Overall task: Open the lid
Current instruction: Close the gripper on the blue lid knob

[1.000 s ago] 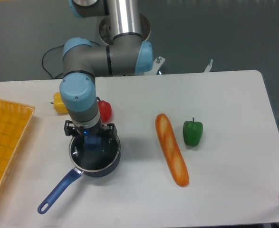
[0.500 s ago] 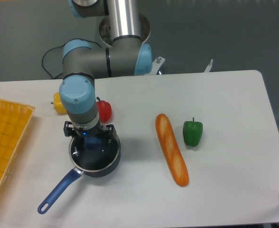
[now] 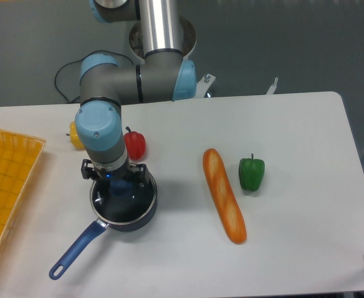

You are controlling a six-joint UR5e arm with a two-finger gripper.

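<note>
The lid is a clear glass disc resting on the dark blue saucepan at the table's left middle. Its blue knob shows just under the arm's wrist. My gripper points straight down over the pan. Its dark fingers stand on both sides of the knob and are wide open. The wrist hides the back part of the lid. The pan's long blue handle points to the front left.
A red pepper and a yellow pepper lie just behind the pan, partly hidden by the arm. A baguette and a green pepper lie to the right. An orange basket stands at the left edge.
The wrist and gripper have barely moved, and the knob has stayed in place. The saucepan has not moved.
</note>
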